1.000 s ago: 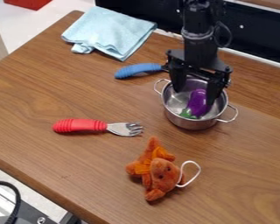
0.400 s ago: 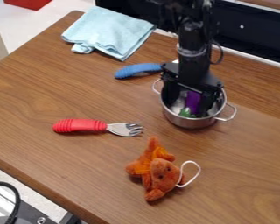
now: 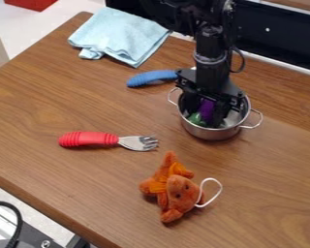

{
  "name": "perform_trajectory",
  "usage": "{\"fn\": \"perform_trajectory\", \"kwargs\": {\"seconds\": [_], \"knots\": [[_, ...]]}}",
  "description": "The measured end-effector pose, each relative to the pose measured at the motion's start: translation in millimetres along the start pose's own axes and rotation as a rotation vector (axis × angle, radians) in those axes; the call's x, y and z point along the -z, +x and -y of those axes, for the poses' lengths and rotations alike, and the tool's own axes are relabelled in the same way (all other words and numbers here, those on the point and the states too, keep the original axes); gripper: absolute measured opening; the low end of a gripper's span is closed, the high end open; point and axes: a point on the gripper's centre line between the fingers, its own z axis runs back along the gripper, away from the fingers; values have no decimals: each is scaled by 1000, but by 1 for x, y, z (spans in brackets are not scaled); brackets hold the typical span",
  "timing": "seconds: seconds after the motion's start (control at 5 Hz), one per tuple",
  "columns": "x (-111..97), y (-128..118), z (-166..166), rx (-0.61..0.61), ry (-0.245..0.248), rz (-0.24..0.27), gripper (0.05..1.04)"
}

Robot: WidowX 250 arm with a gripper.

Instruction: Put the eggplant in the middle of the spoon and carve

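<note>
In goes the gripper point(image 3: 205, 115), jaws now narrowed and clamped on the eggplant point(image 3: 207, 107), which has shifted left inside the pot point(image 3: 211, 134)! Grasp looks made; lifting out comes next, placement remains.

The steel pot point(image 3: 206, 133) walls in my hand point(image 3: 206, 114) on all sides. I could pass over bare table point(image 3: 274, 193) at the lower right; toward the lower left, the red fork point(image 3: 89, 139) and orange plush point(image 3: 180, 192) stand in the way.
</note>
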Motion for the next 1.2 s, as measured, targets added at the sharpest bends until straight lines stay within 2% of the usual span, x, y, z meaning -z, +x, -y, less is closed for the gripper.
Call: {"fn": "perform_trajectory", "kwargs": {"seconds": [0.4,0.6,0.8,1.0,1.2], "knots": [[-8,-8,0,-15,-22,-45,630],[-27,-7,-1,-26,-44,-29,630],[-37,-5,-1,-37,-52,-10,630],[-53,-2,-4,-35,-56,34,630],[-73,-7,-9,-42,-82,75,630]]}}
